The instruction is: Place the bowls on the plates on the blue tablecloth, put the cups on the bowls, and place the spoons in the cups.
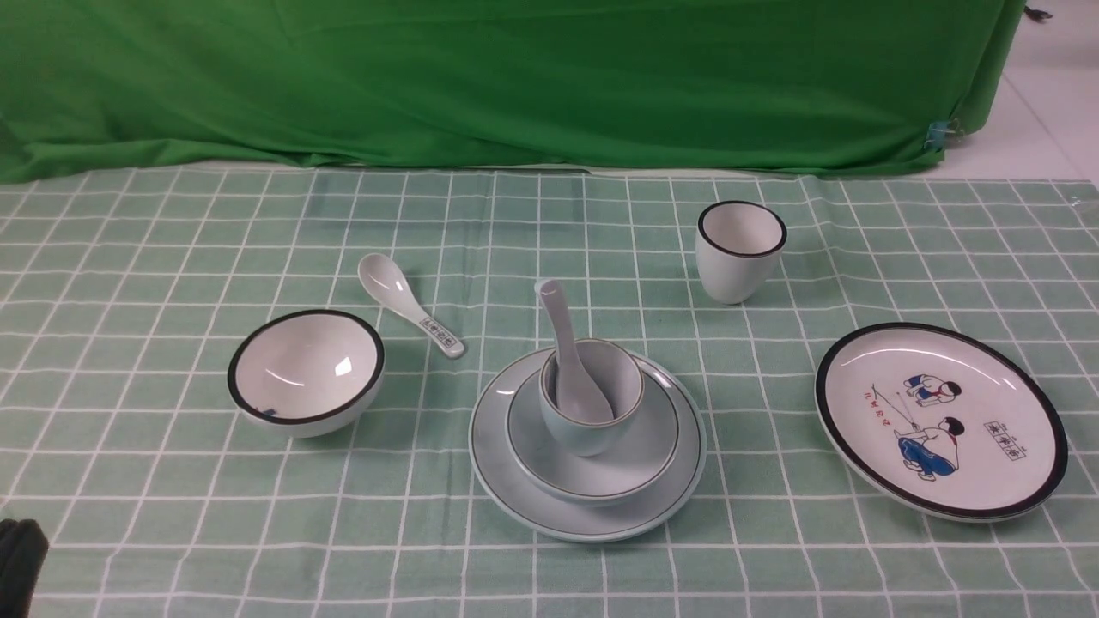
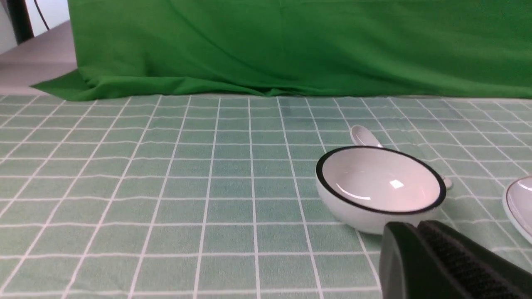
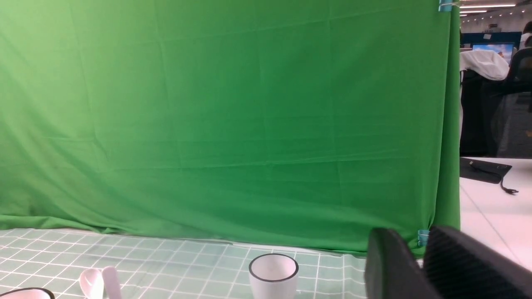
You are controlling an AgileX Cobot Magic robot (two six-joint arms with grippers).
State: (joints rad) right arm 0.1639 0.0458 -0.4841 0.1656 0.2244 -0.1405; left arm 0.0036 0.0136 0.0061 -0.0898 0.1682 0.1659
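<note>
Bowls sit apart on the blue tablecloth [image 1: 129, 257]: the pale blue bowl [image 1: 592, 463] rests on the pale blue plate [image 1: 588, 515] at centre, carrying the blue cup [image 1: 591, 421] with the plain spoon [image 1: 571, 369] inside. At nine o'clock stands the white bowl [image 1: 306, 371], the patterned spoon [image 1: 410, 315] just beyond it. The white cup [image 1: 740, 251] stands at one o'clock, the cartoon plate [image 1: 941, 421] at three. Left gripper [image 2: 419, 232] is closed, empty; right gripper [image 3: 419, 253] shows a narrow gap, holding nothing.

Left arm: only a black tip [image 1: 19, 558] peeks in at the front view's lower left corner.
Left black gripper [image 2: 419, 236]: fingers pressed together, holding nothing.
Right black gripper [image 3: 419, 249]: fingers slightly parted, a narrow gap, empty.
</note>
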